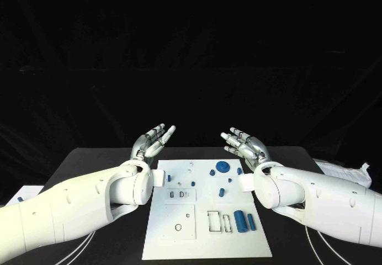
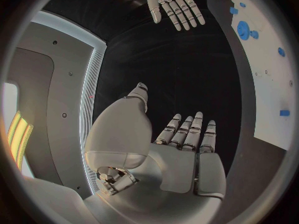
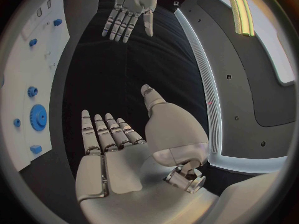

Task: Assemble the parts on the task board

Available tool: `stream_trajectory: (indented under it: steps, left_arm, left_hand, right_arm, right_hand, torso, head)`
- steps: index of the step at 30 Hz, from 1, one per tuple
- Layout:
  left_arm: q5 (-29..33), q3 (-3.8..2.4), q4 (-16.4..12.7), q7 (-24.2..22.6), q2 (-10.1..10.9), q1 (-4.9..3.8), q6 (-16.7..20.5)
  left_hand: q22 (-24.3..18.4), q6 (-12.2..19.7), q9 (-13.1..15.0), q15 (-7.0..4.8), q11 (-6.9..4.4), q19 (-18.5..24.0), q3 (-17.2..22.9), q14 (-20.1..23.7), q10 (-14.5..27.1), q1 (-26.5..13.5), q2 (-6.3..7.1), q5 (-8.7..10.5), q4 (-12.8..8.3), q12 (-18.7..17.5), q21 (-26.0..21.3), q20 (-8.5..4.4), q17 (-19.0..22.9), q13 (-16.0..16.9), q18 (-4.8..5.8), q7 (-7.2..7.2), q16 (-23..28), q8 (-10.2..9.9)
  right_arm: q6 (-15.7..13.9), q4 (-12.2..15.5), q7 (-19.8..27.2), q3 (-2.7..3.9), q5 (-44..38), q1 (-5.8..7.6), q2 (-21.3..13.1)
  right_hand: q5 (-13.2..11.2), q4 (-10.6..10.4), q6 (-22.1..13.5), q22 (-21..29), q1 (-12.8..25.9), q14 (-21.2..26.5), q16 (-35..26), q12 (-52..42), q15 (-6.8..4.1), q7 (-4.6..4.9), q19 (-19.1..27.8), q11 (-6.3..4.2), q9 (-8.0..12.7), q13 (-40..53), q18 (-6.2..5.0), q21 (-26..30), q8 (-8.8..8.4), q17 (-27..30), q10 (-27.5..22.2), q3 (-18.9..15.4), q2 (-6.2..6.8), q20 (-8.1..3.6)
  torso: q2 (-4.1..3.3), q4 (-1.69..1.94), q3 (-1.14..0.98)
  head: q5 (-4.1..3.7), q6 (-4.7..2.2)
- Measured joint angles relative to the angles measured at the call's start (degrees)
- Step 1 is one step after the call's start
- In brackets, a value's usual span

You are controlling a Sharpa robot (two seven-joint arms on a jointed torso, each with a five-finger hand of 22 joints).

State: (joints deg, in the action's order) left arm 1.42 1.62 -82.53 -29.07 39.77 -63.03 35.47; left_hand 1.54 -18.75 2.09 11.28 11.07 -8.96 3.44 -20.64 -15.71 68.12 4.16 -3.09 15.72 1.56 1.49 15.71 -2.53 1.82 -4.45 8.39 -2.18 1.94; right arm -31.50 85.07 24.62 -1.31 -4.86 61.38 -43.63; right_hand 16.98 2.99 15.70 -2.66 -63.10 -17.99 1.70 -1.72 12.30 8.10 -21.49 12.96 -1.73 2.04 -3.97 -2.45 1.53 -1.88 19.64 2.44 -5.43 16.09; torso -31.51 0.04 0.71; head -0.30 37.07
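Cylinders of blue plastic point(image 1: 239, 221) lie nearest on the white rectangular task board point(image 1: 169, 245); a blue toothed wheel point(image 1: 223, 165) sits farther back. Left hand point(image 1: 154, 141) and right hand point(image 1: 245, 144) hover beyond, fingers spread, empty. Best to lower one hand squarely over a single part.

One white board point(image 1: 179, 243) lies on one black surface point(image 1: 95, 165). Two hands are raised over it, the left hand point(image 1: 153, 141) and the right hand point(image 1: 246, 144), each with fingers apart and empty. On the board are one blue gear point(image 1: 223, 165), two large blue cylinders point(image 1: 239, 221), and several smaller blue pieces point(image 1: 222, 192), too small to count surely.
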Motion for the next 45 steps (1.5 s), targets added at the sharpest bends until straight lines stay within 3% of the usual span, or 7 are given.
stream_trajectory:
  steps: [10,15,18,22,28,36,45]
  left_arm:
    - [0.30,0.02,0.06,-0.22,0.17,-0.03,-2.53]
    - [0.48,0.01,-0.32,-0.86,2.47,-0.02,-3.64]
    - [0.61,0.01,-0.96,-1.13,3.02,-0.01,-4.24]
    - [0.70,-0.01,-3.05,-1.35,4.71,-0.12,-5.43]
    - [1.01,-0.04,-6.63,-1.43,7.56,-0.62,-7.59]
    - [1.51,-0.22,-12.05,-1.63,10.56,-0.99,-10.55]
    - [1.95,-0.41,-16.15,-1.72,12.49,-1.05,-12.50]
  left_hand:
    - [0.95,-6.78,0.59,1.04,1.83,-3.67,0.27,-8.87,-8.33,4.99,-1.63,0.00,0.65,1.12,1.86,1.12,-1.07,0.69,-2.76,0.44,-1.64,0.89]
    - [3.89,-16.12,1.34,1.34,3.06,-18.39,-0.05,-22.90,-21.66,7.04,-3.02,0.00,-0.49,3.09,7.68,1.05,-2.56,1.57,-3.16,1.24,-5.10,2.47]
    - [5.82,-23.49,1.80,-0.33,1.66,-28.67,-0.61,-29.26,-31.51,8.23,-3.61,0.00,-1.39,4.28,12.28,0.85,-3.08,1.95,-5.11,2.31,-6.99,3.59]
    - [7.04,-30.85,1.95,-2.23,0.18,-36.59,-1.47,-35.59,-37.35,9.08,-4.46,0.00,-2.54,4.65,16.05,-0.19,-3.38,1.95,-5.41,3.97,-8.11,3.99]
    - [7.71,-33.98,1.88,-3.80,-0.95,-42.36,-2.26,-40.60,-40.83,9.68,-5.07,0.00,-3.33,4.66,18.41,-1.93,-4.44,1.95,-5.42,4.50,-8.87,3.99]
    - [7.71,-34.10,1.86,-3.81,-1.07,-42.36,-2.31,-40.61,-40.95,9.91,-5.30,0.00,-3.60,4.66,18.41,-1.92,-4.50,1.94,-5.40,4.38,-8.87,3.99]
    - [7.63,-34.29,1.81,-3.81,-0.96,-42.35,-2.26,-40.61,-41.23,9.98,-5.36,0.00,-3.64,4.40,18.41,-1.92,-4.55,1.94,-5.40,4.40,-8.64,3.99]
  right_arm:
    - [10.75,-1.97,-3.78,-0.40,-5.82,0.44,0.38]
    - [10.02,-4.13,-4.93,-0.08,-12.83,0.76,-0.79]
    - [9.27,-4.24,-5.54,0.19,-17.24,0.83,-0.89]
    - [8.35,-3.88,-6.18,0.77,-23.54,1.30,-1.24]
    - [6.84,-3.33,-7.21,1.62,-32.46,2.29,-2.30]
    - [5.51,-3.39,-11.92,2.65,-49.47,3.71,-2.84]
    - [8.13,-2.77,-21.20,3.33,-69.52,4.97,-2.89]
  right_hand:
    - [-0.46,3.18,10.52,-1.50,-5.95,-14.08,1.90,-1.93,0.43,0.73,-9.83,0.76,-0.99,0.94,-2.21,-3.34,1.56,-0.96,13.62,1.53,-0.97,0.45]
    - [-1.56,5.45,20.31,-2.17,-8.52,-24.45,3.12,-2.82,-0.71,1.73,-15.42,-0.15,-1.56,1.27,-3.67,-5.45,2.66,-1.41,23.53,3.71,-1.12,0.45]
    - [-1.96,6.89,25.80,-2.44,-9.16,-29.48,3.52,-3.05,-1.51,2.56,-18.30,-0.86,-1.75,1.34,-4.49,-6.61,3.05,-1.52,28.28,5.15,-0.88,0.36]
    - [-2.35,8.63,31.72,-2.63,-9.60,-35.16,3.53,-3.05,-2.58,3.68,-21.78,-1.78,-1.84,1.34,-5.34,-8.05,3.10,-1.61,33.48,7.60,-0.44,-0.06]
    - [-2.35,10.26,36.54,-2.92,-10.19,-40.85,3.53,-2.66,-3.84,4.80,-25.69,-2.73,-1.96,1.40,-5.33,-9.89,3.10,-1.67,38.12,11.15,0.17,-1.11]
    - [-3.02,11.57,40.50,-4.62,-9.53,-48.05,3.97,-2.43,-6.04,3.91,-31.92,-4.15,-2.10,1.49,-6.21,-14.44,2.82,-1.84,43.18,14.30,2.51,-3.65]
    - [-4.49,11.17,44.89,-13.86,-9.56,-65.38,10.76,-2.04,-11.21,1.74,-41.36,-7.14,-2.12,1.55,-6.20,-31.03,2.53,-3.78,48.79,15.06,5.56,-9.63]
  torso:
    - [-0.01,0.01,0.02]
    - [-0.41,0.06,0.02]
    - [-0.69,0.03,0.03]
    - [-1.34,-0.06,0.08]
    - [-3.20,0.05,0.32]
    - [-5.84,0.58,0.60]
    - [-8.75,1.23,0.96]
  head:
    - [-0.01,0.01]
    - [-0.54,0.60]
    - [-0.68,0.73]
    - [-0.74,0.62]
    - [-0.79,-0.02]
    - [-1.61,-1.03]
    - [-2.91,-2.20]
